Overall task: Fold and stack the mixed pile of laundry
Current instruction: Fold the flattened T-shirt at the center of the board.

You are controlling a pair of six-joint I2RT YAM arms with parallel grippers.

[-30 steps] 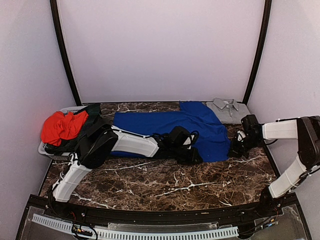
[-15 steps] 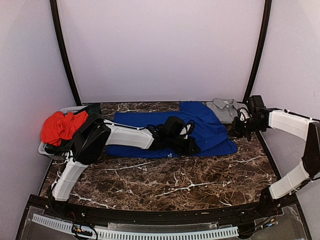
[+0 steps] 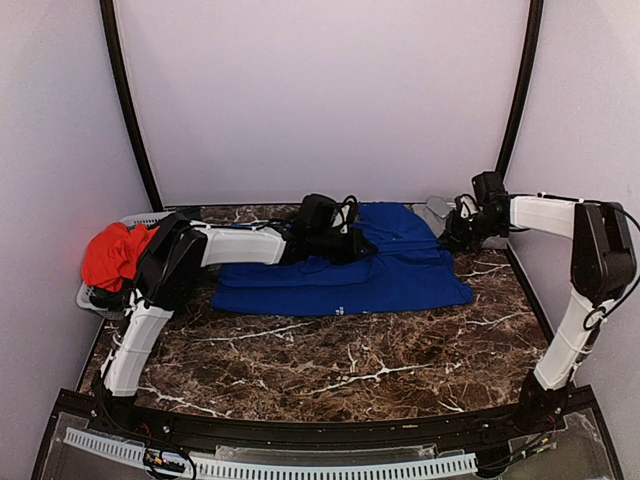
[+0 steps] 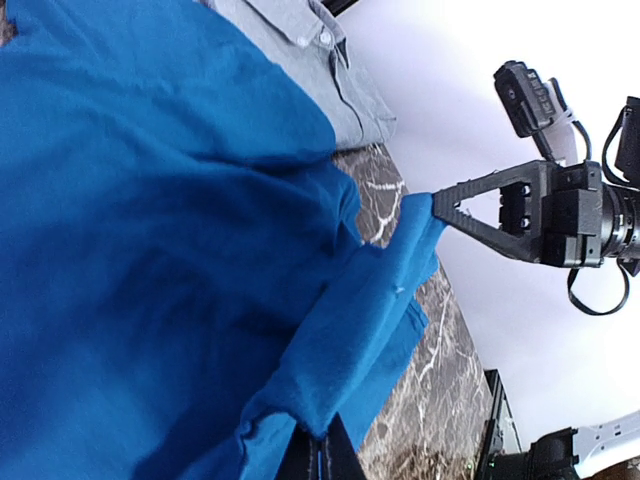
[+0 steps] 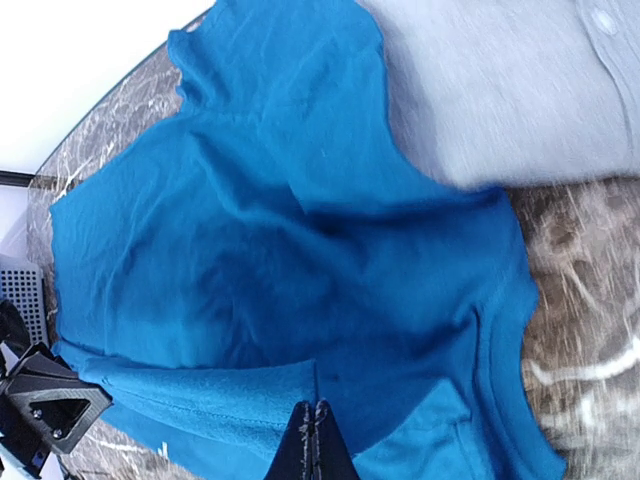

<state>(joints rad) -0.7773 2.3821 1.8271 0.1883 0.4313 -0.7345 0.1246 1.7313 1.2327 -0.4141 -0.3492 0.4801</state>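
Jaws of both my arms, each pair pinched together on the same garment. My left gripper (image 4: 318,452) clamps a bunched fold of the royal-blue T-shirt (image 3: 350,280), the cloth rising straight out of its fingertips at the bottom edge of the left wrist view. My right gripper (image 5: 312,430) nips another part of that same folded edge. Seen from the left wrist, a band of blue cloth runs from my left fingertips to the tip of my right gripper, lifted off the marble table (image 3: 350,370). The rest of the T-shirt lies spread flat across the back half of the table, between my two wrists, small white print showing near its front hem. Grey shirt (image 5: 510,90): at the far right corner, touching the blue cloth and partly under it. Red-orange garment (image 3: 115,255): heaped on dark cloth in the white basket (image 3: 140,218) at far left, well apart from both grippers.
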